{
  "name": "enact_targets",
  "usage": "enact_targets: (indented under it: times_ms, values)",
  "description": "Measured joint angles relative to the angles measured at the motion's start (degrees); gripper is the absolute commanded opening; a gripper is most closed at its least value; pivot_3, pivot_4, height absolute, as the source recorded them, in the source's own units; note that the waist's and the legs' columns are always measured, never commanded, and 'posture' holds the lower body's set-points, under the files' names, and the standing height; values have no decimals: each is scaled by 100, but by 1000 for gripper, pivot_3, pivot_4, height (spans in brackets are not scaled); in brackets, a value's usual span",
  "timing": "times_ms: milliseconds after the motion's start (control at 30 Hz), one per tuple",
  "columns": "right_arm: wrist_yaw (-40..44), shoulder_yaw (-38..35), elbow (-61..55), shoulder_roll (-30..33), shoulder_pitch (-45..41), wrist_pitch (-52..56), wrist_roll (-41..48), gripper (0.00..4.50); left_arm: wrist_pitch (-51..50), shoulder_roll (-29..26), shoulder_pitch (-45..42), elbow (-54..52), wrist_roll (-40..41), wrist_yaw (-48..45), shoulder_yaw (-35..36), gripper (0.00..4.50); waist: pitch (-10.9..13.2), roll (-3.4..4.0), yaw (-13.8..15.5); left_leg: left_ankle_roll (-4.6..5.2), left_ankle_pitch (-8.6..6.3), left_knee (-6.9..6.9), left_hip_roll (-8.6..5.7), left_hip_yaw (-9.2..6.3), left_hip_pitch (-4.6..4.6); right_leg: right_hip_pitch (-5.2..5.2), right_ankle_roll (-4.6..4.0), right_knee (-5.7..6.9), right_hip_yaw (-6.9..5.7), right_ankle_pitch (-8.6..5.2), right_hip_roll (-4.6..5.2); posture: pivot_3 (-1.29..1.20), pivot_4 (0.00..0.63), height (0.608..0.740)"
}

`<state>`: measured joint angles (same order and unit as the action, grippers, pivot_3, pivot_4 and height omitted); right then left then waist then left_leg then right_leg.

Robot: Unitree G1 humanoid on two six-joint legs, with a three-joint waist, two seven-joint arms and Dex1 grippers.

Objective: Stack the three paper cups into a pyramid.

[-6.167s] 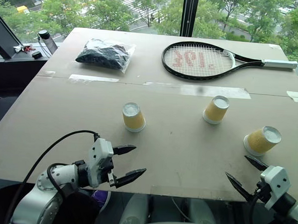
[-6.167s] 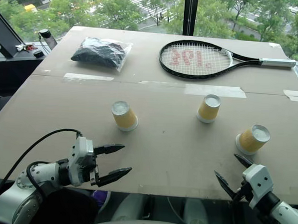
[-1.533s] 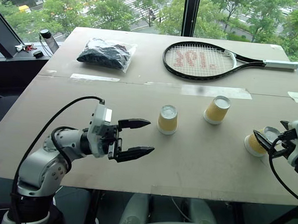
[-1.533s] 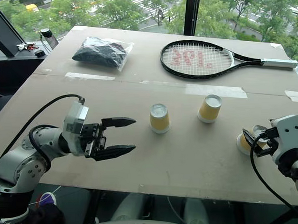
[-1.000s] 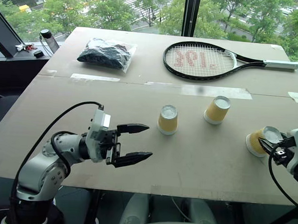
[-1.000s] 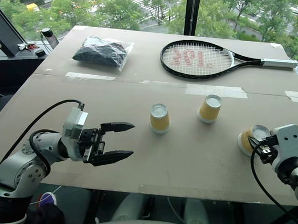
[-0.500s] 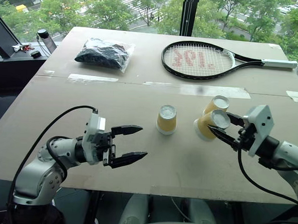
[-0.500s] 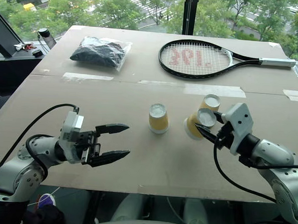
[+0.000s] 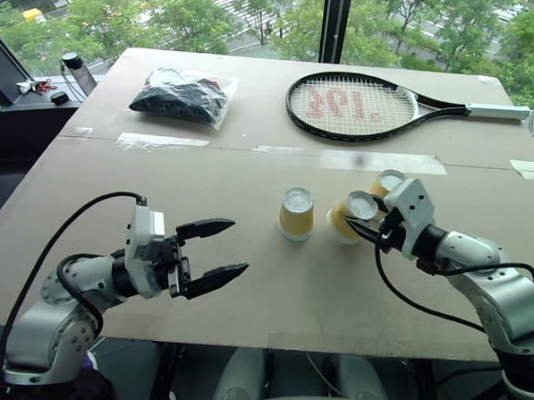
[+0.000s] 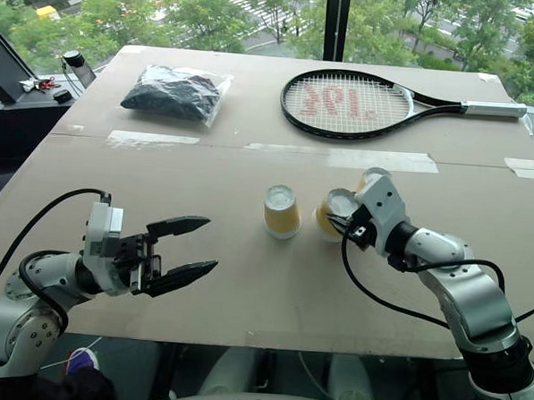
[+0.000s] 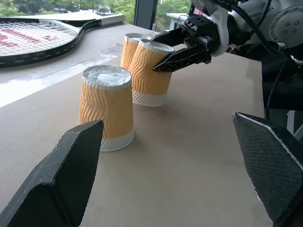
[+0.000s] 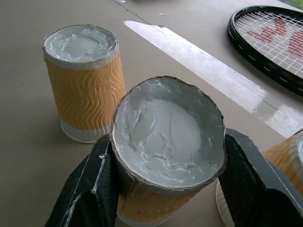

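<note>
Three yellow-orange paper cups stand upside down near the table's middle. One cup (image 9: 296, 212) is upright and free. Just to its right, my right gripper (image 9: 366, 225) is shut on a second cup (image 9: 348, 217), which tilts in the grip with its white base (image 12: 166, 130) toward me and its rim low by the table. Its black fingers (image 12: 96, 187) press both sides. The third cup (image 9: 387, 182) sits close behind the held one, partly hidden. My left gripper (image 9: 238, 246) hangs open and empty, left of the cups near the front edge; from its wrist, the free cup (image 11: 106, 108) is nearest.
A tennis racket (image 9: 357, 106) and a bagged black bundle (image 9: 181, 97) lie on the far half of the table (image 9: 115, 192). Strips of tape (image 9: 376, 161) cross the middle seam. A dark bottle (image 9: 70, 64) stands off the far left corner.
My right gripper has carried its cup from the table's right side leftward to beside the middle cup. The left gripper has drawn back a little to the left, still open.
</note>
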<state>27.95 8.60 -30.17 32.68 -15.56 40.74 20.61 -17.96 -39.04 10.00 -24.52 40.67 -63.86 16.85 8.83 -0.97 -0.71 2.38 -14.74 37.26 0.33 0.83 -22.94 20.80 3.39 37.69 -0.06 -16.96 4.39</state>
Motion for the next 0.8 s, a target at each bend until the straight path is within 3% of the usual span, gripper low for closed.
enact_targets:
  times_ms: [800]
  values:
    - [-213,455,-179,-273,-390,911,-468,2346,-35,-90,547,-417,237,151,322,4500,1,0,-6,0,0,-5,-1,-1,-2,6,-2,-2,-4,0,16,0,150,740]
